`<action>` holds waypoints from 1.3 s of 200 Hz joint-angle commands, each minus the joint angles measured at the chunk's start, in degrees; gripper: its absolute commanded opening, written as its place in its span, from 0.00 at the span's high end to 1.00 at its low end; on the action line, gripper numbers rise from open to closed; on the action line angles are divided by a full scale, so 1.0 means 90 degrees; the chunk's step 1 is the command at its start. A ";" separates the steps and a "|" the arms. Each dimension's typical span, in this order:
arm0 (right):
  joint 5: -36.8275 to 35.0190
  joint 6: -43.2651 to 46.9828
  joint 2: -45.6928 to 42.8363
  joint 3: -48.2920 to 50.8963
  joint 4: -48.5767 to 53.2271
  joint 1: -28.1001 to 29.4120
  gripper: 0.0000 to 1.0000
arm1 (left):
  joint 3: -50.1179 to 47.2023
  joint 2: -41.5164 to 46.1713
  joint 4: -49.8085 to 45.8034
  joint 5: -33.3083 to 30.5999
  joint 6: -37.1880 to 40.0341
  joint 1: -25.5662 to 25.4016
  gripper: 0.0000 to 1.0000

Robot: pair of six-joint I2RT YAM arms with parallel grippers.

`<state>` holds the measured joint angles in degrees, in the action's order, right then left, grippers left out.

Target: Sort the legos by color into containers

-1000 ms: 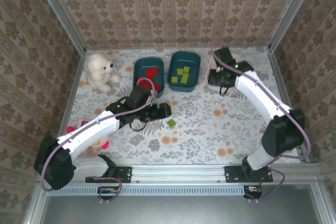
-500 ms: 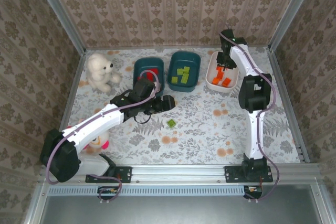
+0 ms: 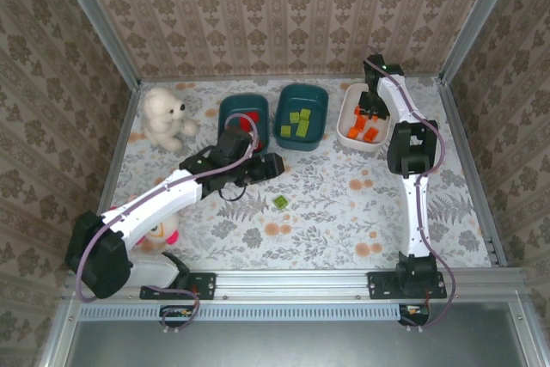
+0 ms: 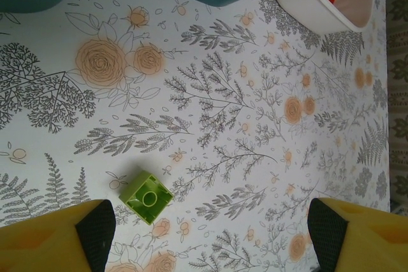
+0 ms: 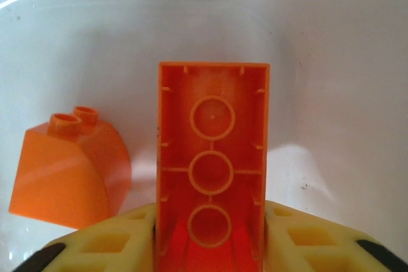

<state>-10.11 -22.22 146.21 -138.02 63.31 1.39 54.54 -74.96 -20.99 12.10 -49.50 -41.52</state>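
we note: right gripper (image 5: 210, 234) clamped on hollow orange brick (image 5: 212, 151), glossy white tub (image 5: 331, 42); left gripper (image 4: 210, 224) spread wide, upturned green brick (image 4: 146, 196), floral tablecloth (image 4: 255, 125), damask walls (image 3: 275, 15).

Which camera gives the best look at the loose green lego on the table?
The left wrist view: the green lego lies close and sharp, its shape clear. The top external view shows it as a tiny green square.

Floral table (image 3: 326, 212) carries tubs (image 3: 296, 146), teddy (image 3: 165, 118), green lego (image 3: 280, 202).
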 commanded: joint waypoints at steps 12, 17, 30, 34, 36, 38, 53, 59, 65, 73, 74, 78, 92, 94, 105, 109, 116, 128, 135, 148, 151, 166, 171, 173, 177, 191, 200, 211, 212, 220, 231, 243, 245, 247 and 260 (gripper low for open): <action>0.0016 0.0086 -0.0458 -0.0231 0.0093 0.0117 0.44 | 0.0297 -0.0060 0.0007 -0.0077 -0.0099 0.0093 0.18; 0.0002 0.0103 -0.0573 -0.0219 0.0063 0.0146 0.42 | 0.0297 -0.0049 0.0018 -0.0053 -0.0085 0.0101 0.18; -0.0074 0.0139 -0.0875 -0.0221 0.0002 0.0239 0.38 | 0.0306 -0.0041 0.0027 -0.0002 -0.0082 0.0125 0.18; -0.0092 0.0146 -0.0980 -0.0211 -0.0010 0.0272 0.38 | 0.0309 -0.0033 0.0011 0.0012 -0.0077 0.0139 0.18; -0.0101 0.0152 -0.1043 -0.0212 -0.0007 0.0301 0.38 | 0.0307 -0.0026 -0.0001 0.0018 -0.0077 0.0145 0.18; -0.0113 0.0156 -0.1110 -0.0200 -0.0019 0.0323 0.38 | 0.0314 -0.0022 -0.0011 0.0014 -0.0069 0.0144 0.18; -0.0226 0.0240 -0.1587 0.0070 -0.0176 0.0576 0.38 | 0.0335 0.0066 -0.0240 -0.0108 -0.0043 0.0171 0.18; -0.0232 0.0268 -0.1884 0.0370 -0.0325 0.0704 0.38 | 0.0346 0.0119 -0.0404 -0.0188 -0.0047 0.0200 0.18; -0.0202 0.0308 -0.2213 0.0752 -0.0572 0.0864 0.39 | 0.0339 0.0197 -0.0562 -0.0277 -0.0056 0.0238 0.18; -0.0152 0.0397 -0.2707 0.1370 -0.0934 0.1121 0.39 | 0.0318 0.0302 -0.0777 -0.0391 -0.0057 0.0296 0.18; -0.0159 0.0408 -0.2762 0.1473 -0.0981 0.1153 0.39 | 0.0313 0.0321 -0.0804 -0.0409 -0.0067 0.0301 0.18; -0.0146 0.0459 -0.2999 0.1791 -0.1137 0.1306 0.39 | 0.0299 0.0385 -0.0924 -0.0477 -0.0067 0.0335 0.18; -0.0023 0.0589 -0.3752 0.2852 -0.1559 0.1871 0.39 | 0.0193 0.0652 -0.1336 -0.0682 -0.0091 0.0461 0.18; -0.0006 0.0597 -0.3847 0.3008 -0.1598 0.1971 0.39 | 0.0159 0.0697 -0.1377 -0.0693 -0.0090 0.0489 0.18; 0.0076 0.0611 -0.4336 0.3788 -0.1796 0.2467 0.39 | -0.0030 0.0964 -0.1543 -0.0697 -0.0106 0.0609 0.18; 0.0134 0.0604 -0.4513 0.4091 -0.1864 0.2641 0.38 | -0.0104 0.1075 -0.1608 -0.0701 -0.0120 0.0648 0.18; 0.0282 0.0598 -0.4802 0.4607 -0.2011 0.2944 0.38 | -0.0239 0.1278 -0.1744 -0.0733 -0.0144 0.0709 0.18; 0.0409 0.0526 -0.5230 0.5383 -0.2149 0.3505 0.37 | -0.0473 0.1650 -0.2016 -0.0777 -0.0193 0.0807 0.18; 0.0619 0.0491 -0.5422 0.5795 -0.2262 0.3786 0.36 | -0.0594 0.1880 -0.2194 -0.0833 -0.0231 0.0854 0.18; 0.1015 0.0443 -0.5668 0.6379 -0.2427 0.4347 0.33 | -0.0838 0.2347 -0.2544 -0.0916 -0.0299 0.0918 0.18; 0.1043 0.0423 -0.5691 0.6480 -0.2432 0.4472 0.31 | -0.0897 0.2458 -0.2620 -0.0939 -0.0317 0.0921 0.18; 0.1259 0.0407 -0.5677 0.6808 -0.2452 0.5018 0.27 | -0.1159 0.3026 -0.2983 -0.1016 -0.0407 0.0984 0.18; 0.1262 0.0390 -0.5633 0.6860 -0.2422 0.5172 0.25 | -0.1231 0.3213 -0.3103 -0.1035 -0.0448 0.0999 0.18; 0.1258 0.0382 -0.5609 0.6878 -0.2407 0.5220 0.24 | -0.1257 0.3278 -0.3157 -0.1052 -0.0467 0.1004 0.18; 0.1285 0.0370 -0.5554 0.6915 -0.2388 0.5312 0.23 | -0.1320 0.3434 -0.3243 -0.1070 -0.0508 0.1014 0.18; 0.1392 0.0298 -0.5289 0.6975 -0.2289 0.5450 0.20 | -0.1481 0.3917 -0.3461 -0.1109 -0.0620 0.1038 0.18; 0.1373 0.0256 -0.5107 0.7016 -0.2259 0.5503 0.20 | -0.1583 0.4168 -0.3561 -0.1119 -0.0724 0.1039 0.18; 0.1364 0.0248 -0.4911 0.7044 -0.2308 0.5524 0.19 | -0.1672 0.4412 -0.3622 -0.1118 -0.0824 0.1039 0.18; 0.1361 0.0250 -0.4900 0.7044 -0.2313 0.5522 0.19 | -0.1674 0.4422 -0.3623 -0.1119 -0.0836 0.1039 0.18; 0.1366 0.0270 -0.4771 0.7044 -0.2365 0.5538 0.19 | -0.1713 0.4535 -0.3627 -0.1118 -0.0893 0.1040 0.19; 0.1365 0.0324 -0.4569 0.6952 -0.2363 0.5556 0.19 | -0.1734 0.4607 -0.3625 -0.1100 -0.0927 0.1039 0.19; 0.1283 0.0375 -0.4326 0.6799 -0.2314 0.5552 0.21 | -0.1713 0.4608 -0.3623 -0.1081 -0.0927 0.1039 0.19; 0.1266 0.0378 -0.4296 0.6778 -0.2309 0.5555 0.21 | -0.1707 0.4598 -0.3617 -0.1076 -0.0927 0.1039 0.19; 0.1247 0.0388 -0.4259 0.6755 -0.2296 0.5555 0.21 | -0.1701 0.4593 -0.3608 -0.1072 -0.0929 0.1039 0.19; 0.1138 0.0442 -0.4033 0.6593 -0.2265 0.5554 0.21 | -0.1667 0.4576 -0.3590 -0.1054 -0.0900 0.1039 0.19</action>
<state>1.37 -18.55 106.54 -75.72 42.24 51.37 39.40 -33.89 -51.64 3.14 -56.23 -32.51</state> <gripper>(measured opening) 0.791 0.809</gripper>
